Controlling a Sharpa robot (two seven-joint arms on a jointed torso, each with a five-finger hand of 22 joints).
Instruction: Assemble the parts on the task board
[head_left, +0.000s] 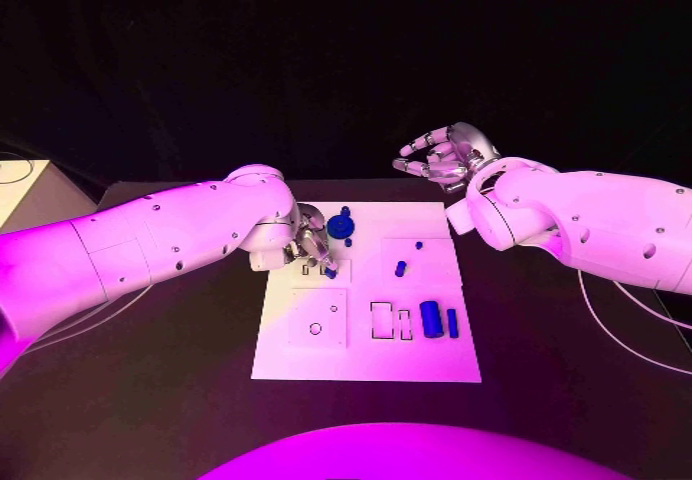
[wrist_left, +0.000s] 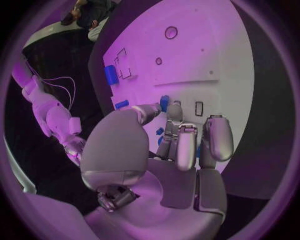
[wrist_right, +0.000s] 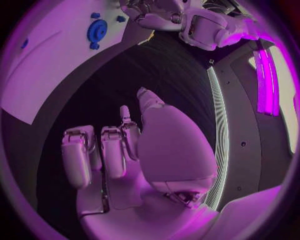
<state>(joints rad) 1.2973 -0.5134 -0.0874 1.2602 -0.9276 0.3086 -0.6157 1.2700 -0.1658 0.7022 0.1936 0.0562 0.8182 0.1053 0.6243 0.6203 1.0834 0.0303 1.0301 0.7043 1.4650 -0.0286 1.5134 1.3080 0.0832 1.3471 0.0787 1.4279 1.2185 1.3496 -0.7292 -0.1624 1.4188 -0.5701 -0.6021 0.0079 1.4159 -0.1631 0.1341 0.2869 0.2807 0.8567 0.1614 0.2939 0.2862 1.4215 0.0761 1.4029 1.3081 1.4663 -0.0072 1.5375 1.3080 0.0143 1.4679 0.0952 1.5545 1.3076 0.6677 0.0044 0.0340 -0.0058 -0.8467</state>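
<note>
The white task board (head_left: 433, 360) lies mid-table. My left hand (head_left: 307, 250) hovers low over its far-left part, thumb and a finger pinching a small blue part (wrist_left: 164, 102) close to narrow slots (wrist_left: 199, 108). Beside that hand stands a blue round part (head_left: 340, 226), also seen from the right wrist (wrist_right: 97, 31). Two tiny blue parts (head_left: 401, 268) sit mid-board. A blue cylinder (head_left: 430, 318) and a blue bar (head_left: 451, 322) lie at the right, next to empty rectangular recesses (head_left: 382, 320). My right hand (head_left: 444, 155) is raised beyond the board's far right corner, fingers apart, holding nothing.
A pale box (head_left: 22, 195) stands at the table's far left edge. Thin cables (head_left: 620, 330) trail over the black table under my right arm. Bare black table (head_left: 144, 400) surrounds the board on all sides.
</note>
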